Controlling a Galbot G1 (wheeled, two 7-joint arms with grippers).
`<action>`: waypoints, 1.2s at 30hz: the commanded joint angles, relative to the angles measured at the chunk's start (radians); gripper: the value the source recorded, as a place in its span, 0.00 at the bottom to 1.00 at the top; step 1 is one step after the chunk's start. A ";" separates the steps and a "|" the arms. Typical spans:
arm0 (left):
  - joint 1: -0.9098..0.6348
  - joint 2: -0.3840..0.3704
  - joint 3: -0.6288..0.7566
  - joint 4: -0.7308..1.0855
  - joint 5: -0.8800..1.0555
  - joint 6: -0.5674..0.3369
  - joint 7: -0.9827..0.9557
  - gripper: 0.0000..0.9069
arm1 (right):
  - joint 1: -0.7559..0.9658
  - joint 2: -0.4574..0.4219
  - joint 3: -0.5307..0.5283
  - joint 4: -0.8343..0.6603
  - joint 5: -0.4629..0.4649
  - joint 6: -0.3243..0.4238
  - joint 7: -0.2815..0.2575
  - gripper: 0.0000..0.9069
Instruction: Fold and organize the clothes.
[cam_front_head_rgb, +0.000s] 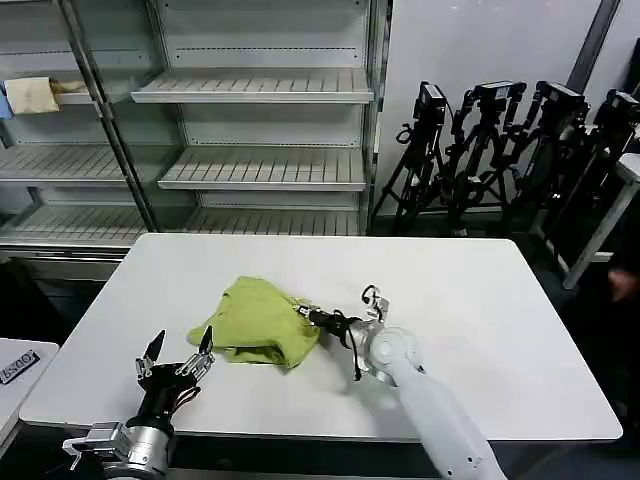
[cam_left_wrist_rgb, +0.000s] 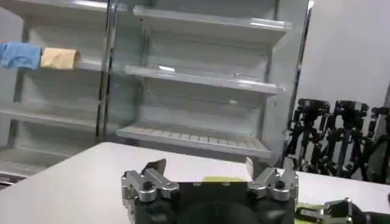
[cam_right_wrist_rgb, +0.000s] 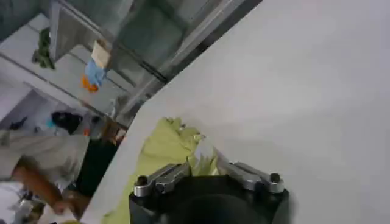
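Here the soft, thin lime T-shirt (cam_front_head_rgb: 258, 322) lies crumpled on the smooth white table (cam_front_head_rgb: 480, 300); the right gripper (cam_front_head_rgb: 303, 313) pinches its edge, while the left gripper (cam_front_head_rgb: 178, 356) hovers wide open.

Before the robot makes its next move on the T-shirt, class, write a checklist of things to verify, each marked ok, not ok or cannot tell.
1. T-shirt fully on the white table: ok.
2. T-shirt laid flat for folding: not ok, it is bunched in a heap.
3. Right tool at the shirt's edge: ok.
4. Right tool has fabric between its fingers: cannot tell.
5. Left tool open and ready: ok, fingers spread, just short of the shirt.
6. Shirt clear of the table edge: ok.
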 joint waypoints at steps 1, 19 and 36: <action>0.001 -0.012 0.027 -0.003 0.006 0.000 0.001 1.00 | -0.040 -0.055 0.061 0.058 0.166 -0.001 0.016 1.00; 0.047 -0.031 0.059 -0.034 0.041 -0.023 0.004 1.00 | -0.421 -0.266 0.198 0.602 0.169 0.025 0.108 1.00; 0.063 -0.031 0.075 -0.032 0.058 -0.022 0.003 1.00 | -0.474 -0.095 0.121 0.536 0.222 0.029 0.184 1.00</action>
